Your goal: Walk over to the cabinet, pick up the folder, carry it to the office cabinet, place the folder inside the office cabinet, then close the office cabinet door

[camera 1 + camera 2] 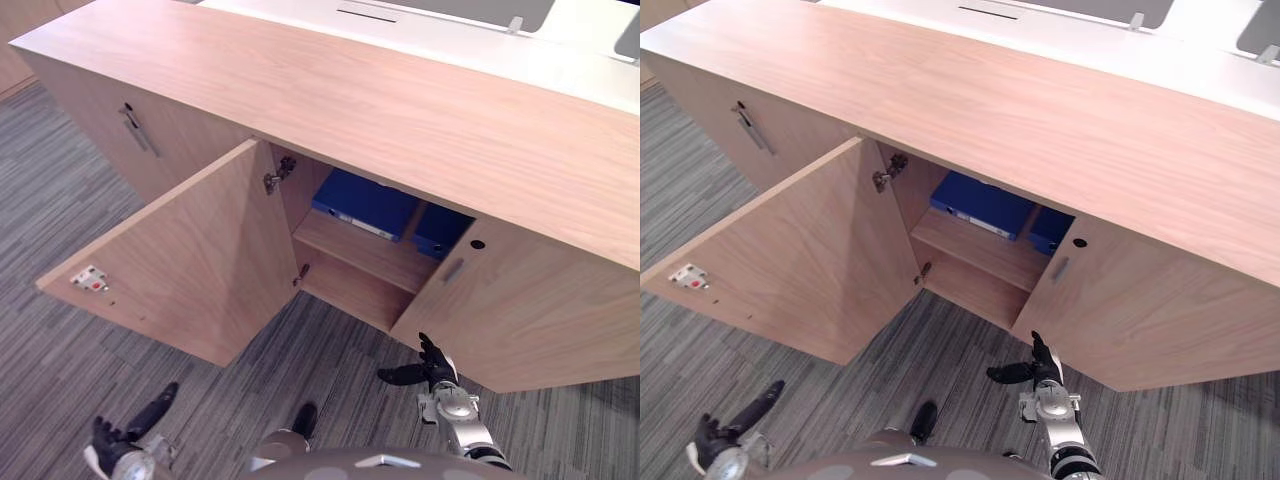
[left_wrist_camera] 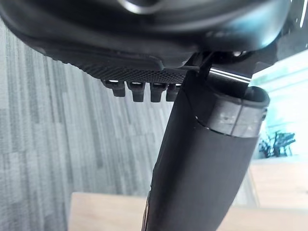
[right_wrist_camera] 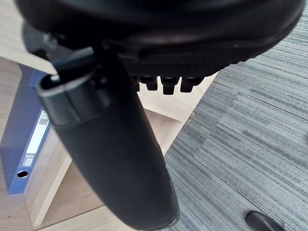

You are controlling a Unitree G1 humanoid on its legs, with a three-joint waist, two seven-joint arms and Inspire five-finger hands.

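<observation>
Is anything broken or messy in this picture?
Nothing looks broken or spilled. The cabinet has its left door standing open and right door closed, and a blue folder lies flat on the shelf inside.

Blue folder lying inside cabinet; door open.
</observation>
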